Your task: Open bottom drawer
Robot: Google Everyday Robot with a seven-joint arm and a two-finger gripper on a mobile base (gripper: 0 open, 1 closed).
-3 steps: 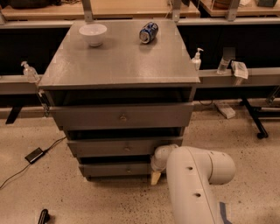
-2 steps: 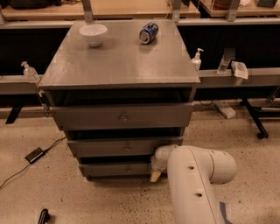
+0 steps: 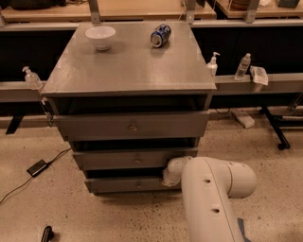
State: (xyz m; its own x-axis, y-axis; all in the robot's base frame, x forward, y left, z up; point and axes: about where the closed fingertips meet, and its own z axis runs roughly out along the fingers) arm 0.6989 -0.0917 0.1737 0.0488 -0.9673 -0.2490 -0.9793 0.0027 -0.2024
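Bottom drawer (image 3: pixel 118 185): lowest grey front, tiny knob (image 3: pixel 138 184) in the middle.
Claw (image 3: pixel 170 175): at its 3 o'clock end (grip: cannot tell).

**A lab or workshop, not a home**

Wooden workbenches (image 3: pixel 142 8) on metal legs run across the top of the frame, with dark open space beneath them. In front of them a grey rail (image 3: pixel 274 84) carries a pump bottle (image 3: pixel 213 64) and a water bottle (image 3: pixel 242 66) at the right, and another clear bottle (image 3: pixel 31 78) at the left edge. The floor (image 3: pixel 118 215) is hard and speckled, and a loose cable with a power brick (image 3: pixel 36 167) lies at lower left. A plain grey drawer cabinet (image 3: pixel 128 75) stands on its own mid-frame. A white robot arm (image 3: pixel 213 198) fills the lower right, its gripper (image 3: pixel 169 176) at the right end of the bottom drawer (image 3: pixel 123 185).
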